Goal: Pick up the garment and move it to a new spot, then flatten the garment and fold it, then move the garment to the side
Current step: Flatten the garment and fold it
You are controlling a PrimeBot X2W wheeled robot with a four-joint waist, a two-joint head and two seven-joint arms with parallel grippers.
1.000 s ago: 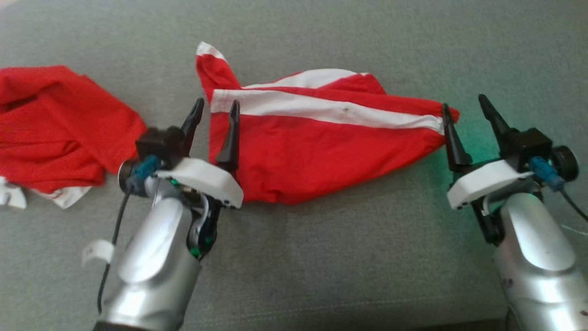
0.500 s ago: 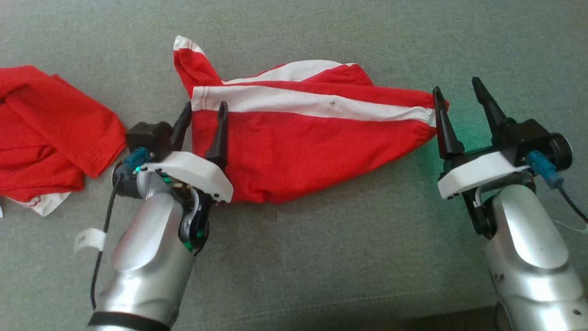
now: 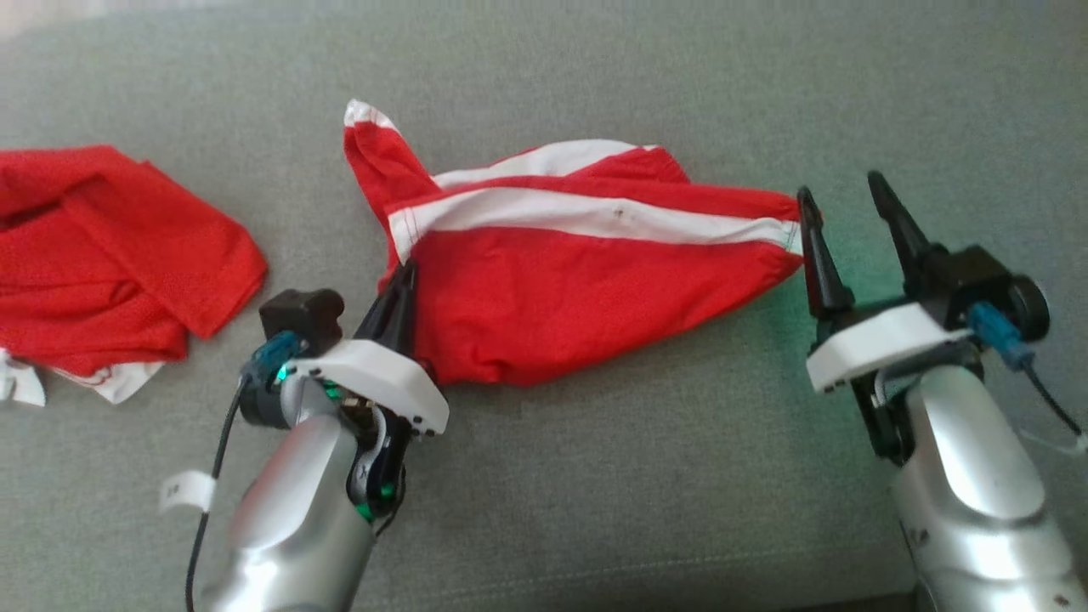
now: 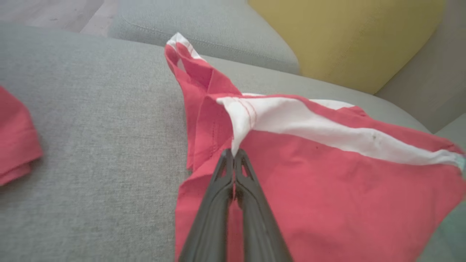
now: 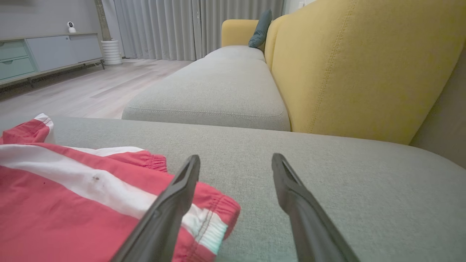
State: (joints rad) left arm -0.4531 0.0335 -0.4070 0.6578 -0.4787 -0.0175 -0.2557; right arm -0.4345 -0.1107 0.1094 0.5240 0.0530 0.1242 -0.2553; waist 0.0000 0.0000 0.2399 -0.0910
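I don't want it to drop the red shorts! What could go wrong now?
1. The left jaws pinch only a corner of the shorts by the white stripe, so it may slip out when lifted.
2. The right jaws are open at the waistband end; lifting one-sided could bunch the cloth.

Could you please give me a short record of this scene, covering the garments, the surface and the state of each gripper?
surface: grey sofa seat
task garment: red shorts with a white stripe, rumpled, not yet flat
other garment: red cloth at far left, apart from the shorts
left gripper: shut on the shorts' left hem
right gripper: open at the shorts' right end, holding nothing
behind: yellow backrest
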